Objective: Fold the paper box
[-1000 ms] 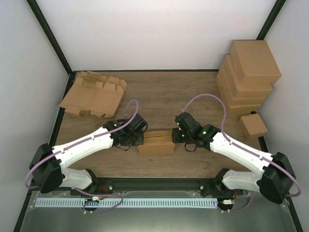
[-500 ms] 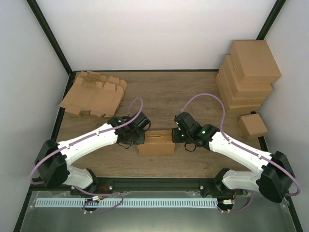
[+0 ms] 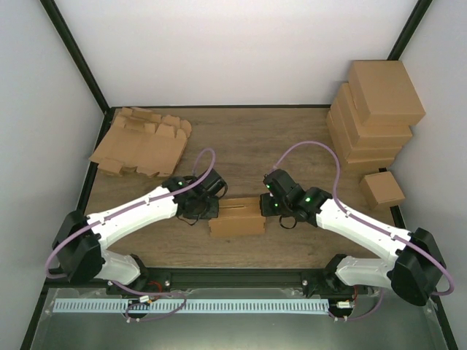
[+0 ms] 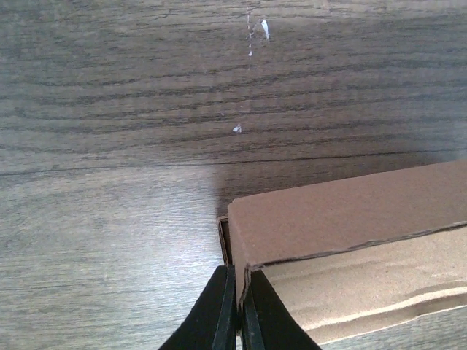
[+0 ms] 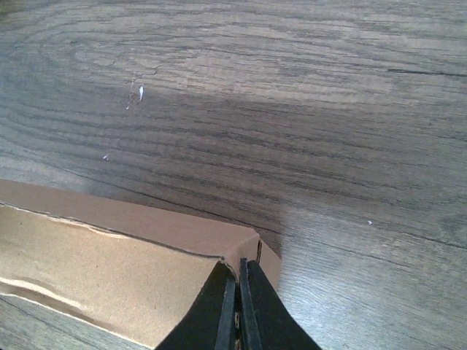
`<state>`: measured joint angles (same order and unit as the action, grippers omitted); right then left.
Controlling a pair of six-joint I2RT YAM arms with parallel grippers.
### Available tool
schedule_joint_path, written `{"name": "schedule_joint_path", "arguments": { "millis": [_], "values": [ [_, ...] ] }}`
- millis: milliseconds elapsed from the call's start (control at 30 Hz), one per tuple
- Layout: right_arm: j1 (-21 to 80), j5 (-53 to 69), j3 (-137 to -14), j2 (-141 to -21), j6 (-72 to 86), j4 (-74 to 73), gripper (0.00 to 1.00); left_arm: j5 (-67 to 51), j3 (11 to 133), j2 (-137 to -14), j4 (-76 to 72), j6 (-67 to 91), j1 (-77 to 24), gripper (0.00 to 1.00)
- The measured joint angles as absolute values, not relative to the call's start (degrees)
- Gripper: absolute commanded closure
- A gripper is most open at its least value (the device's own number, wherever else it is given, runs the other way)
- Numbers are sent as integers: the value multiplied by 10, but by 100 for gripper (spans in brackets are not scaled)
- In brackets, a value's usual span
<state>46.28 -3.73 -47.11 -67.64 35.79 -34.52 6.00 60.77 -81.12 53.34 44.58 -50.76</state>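
A partly folded brown paper box (image 3: 236, 216) lies on the wooden table between the two arms. My left gripper (image 3: 211, 210) is shut on the box's left end wall; the left wrist view shows the black fingers (image 4: 219, 310) pinching the cardboard edge of the box (image 4: 350, 233). My right gripper (image 3: 264, 206) is shut on the box's right end wall; the right wrist view shows its fingers (image 5: 259, 310) clamped on the corner of the box (image 5: 109, 262). The box rests on the table with its long top panel facing up.
A pile of flat unfolded box blanks (image 3: 142, 142) lies at the back left. A stack of finished boxes (image 3: 376, 113) stands at the back right, with one small box (image 3: 383, 189) in front of it. Bare wood (image 3: 248, 146) lies behind the box.
The left arm has shifted slightly right and its elbow has moved in over the last second. The box and the right arm have barely moved.
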Motion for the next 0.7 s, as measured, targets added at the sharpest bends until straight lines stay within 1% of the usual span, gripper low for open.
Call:
{"name": "schedule_joint_path", "arguments": {
  "millis": [267, 700],
  "values": [
    [463, -27, -471, -669, 374, -351, 99, 55, 533, -752, 456, 490, -508, 96],
    [467, -11, -470, -671, 417, -357, 99, 51, 489, -706, 428, 531, -511, 96]
  ]
}}
